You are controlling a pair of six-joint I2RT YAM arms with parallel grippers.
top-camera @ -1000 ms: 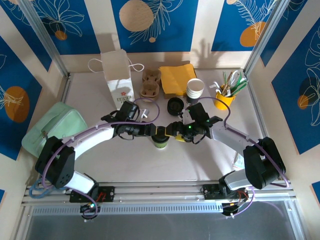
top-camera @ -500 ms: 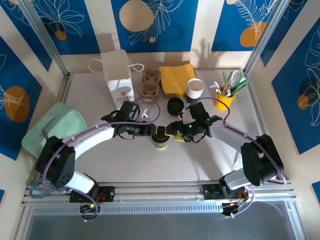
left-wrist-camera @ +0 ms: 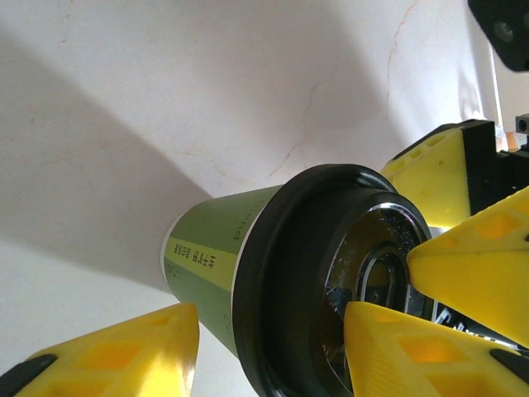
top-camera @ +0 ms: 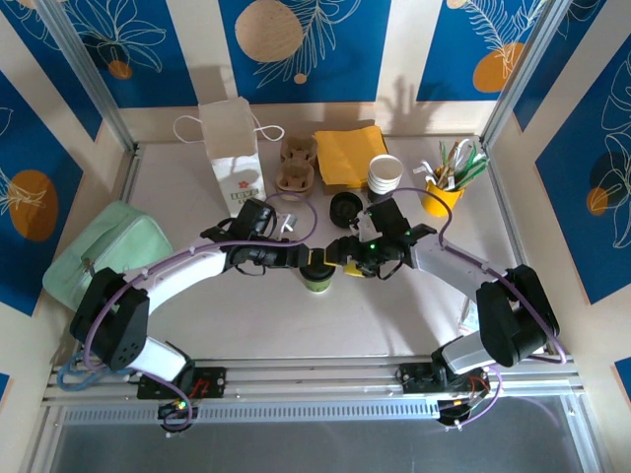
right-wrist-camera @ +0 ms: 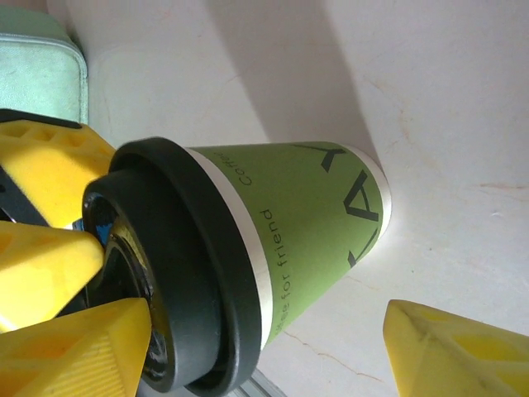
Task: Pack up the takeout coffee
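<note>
Where left tool [top-camera: 314, 259] faces right tool [top-camera: 341, 257], one takeout coffee [top-camera: 316, 283]

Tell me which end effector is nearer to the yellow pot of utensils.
Right. The right end effector is front-left of the yellow pot; the left end effector lies farther left, past the coffee cup.

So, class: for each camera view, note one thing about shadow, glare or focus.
Left wrist: the takeout coffee throws a broad dark shadow leftward, and its lid glints. Right wrist: the shadow runs upward from it, and the hand's near yellow fingers look soft. Top external: evenly lit, sharp.
</note>
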